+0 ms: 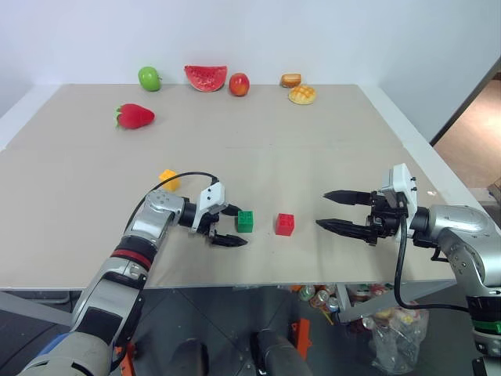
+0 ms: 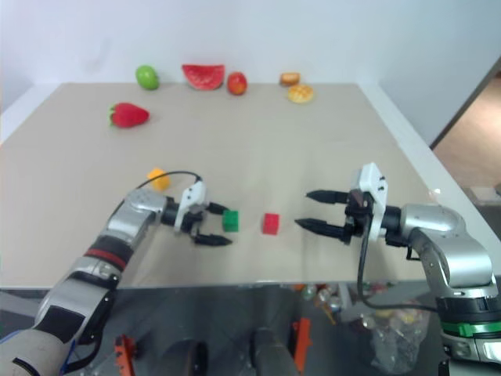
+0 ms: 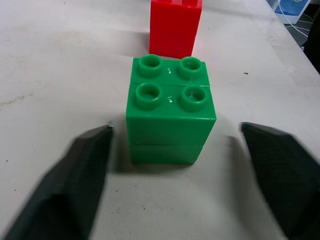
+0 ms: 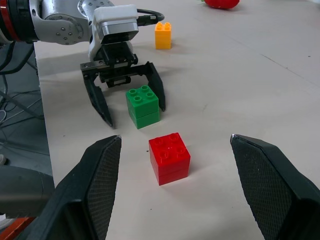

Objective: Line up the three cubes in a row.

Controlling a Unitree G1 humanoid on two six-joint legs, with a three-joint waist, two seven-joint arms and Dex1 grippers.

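Green cube [image 1: 245, 221]: sits upright on the table [image 1: 313, 157], studs up — the landmark for the rest.
Red cube [image 1: 285, 224]: just beside the green cube on its right, a small gap between them, on the same line across the table.
Yellow-orange cube [image 1: 169, 179]: left of the green cube and farther back, well apart from the other two, off their line.
Left gripper [image 1: 235, 225]: its two black fingers are spread apart and straddle the green cube, one on each side, clear gaps showing — nothing clamped.
Right gripper [image 1: 337, 211]: right of the red cube and apart from it, fingers spread and pointing toward the cubes, nothing between them.
Toy fruits: a strawberry [image 1: 135, 116] far behind the green cube to the left; an apple [image 1: 149, 77] and a watermelon slice [image 1: 206, 77] along the table's back edge.
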